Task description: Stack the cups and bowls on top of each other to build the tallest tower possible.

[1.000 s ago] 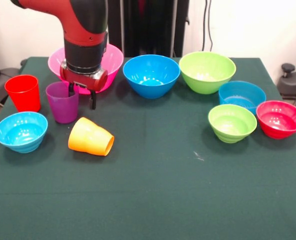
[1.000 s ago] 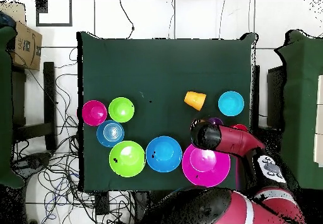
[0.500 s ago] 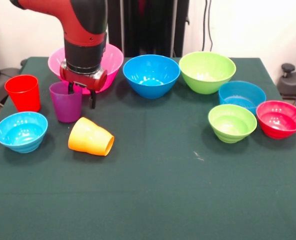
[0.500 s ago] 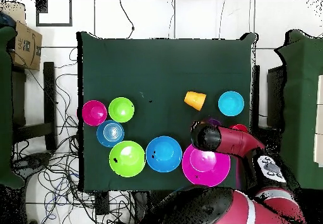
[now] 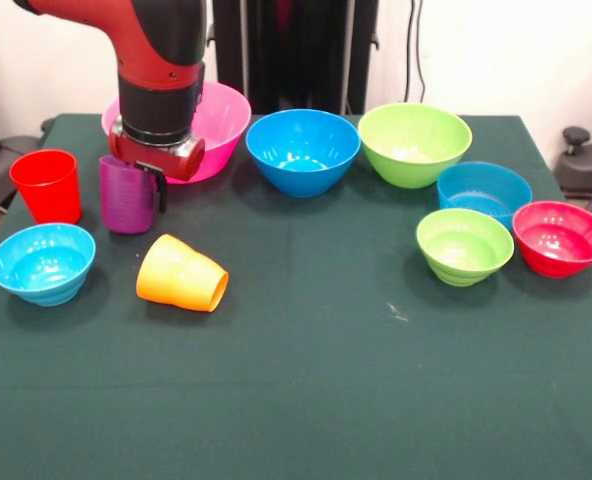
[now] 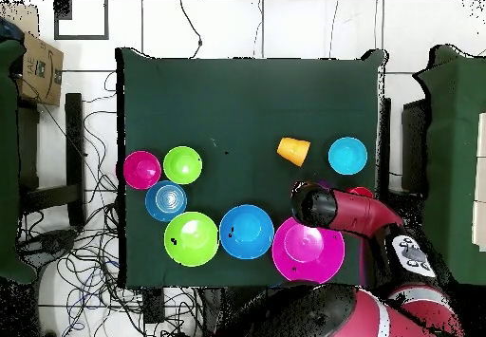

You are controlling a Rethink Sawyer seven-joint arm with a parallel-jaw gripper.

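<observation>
My gripper [image 5: 144, 188] is shut on the rim of the purple cup [image 5: 124, 198], which stands upright on the cloth in front of the big pink bowl [image 5: 224, 112]. The red cup [image 5: 46, 185] stands to its left. The orange cup [image 5: 181, 274] lies on its side in front of it, beside the light blue bowl [image 5: 42, 262]. To the right sit the mid-sized blue bowl [image 5: 303, 150] and lime green bowl [image 5: 414, 143], then the small blue bowl [image 5: 484, 190], small lime green bowl [image 5: 464, 245] and red bowl [image 5: 561, 237]. In the overhead view my arm [image 6: 327, 208] covers the gripper.
The green table [image 5: 326, 380] has open cloth across its front half. In the overhead view, cables lie on the floor around the table, a cardboard box [image 6: 36, 67] sits at the upper left, and the orange cup [image 6: 293, 150] lies near mid-table.
The purple cup has shifted slightly toward the pink bowl with the gripper. The pink bowl has also shifted slightly; everything else has stayed where it was.
</observation>
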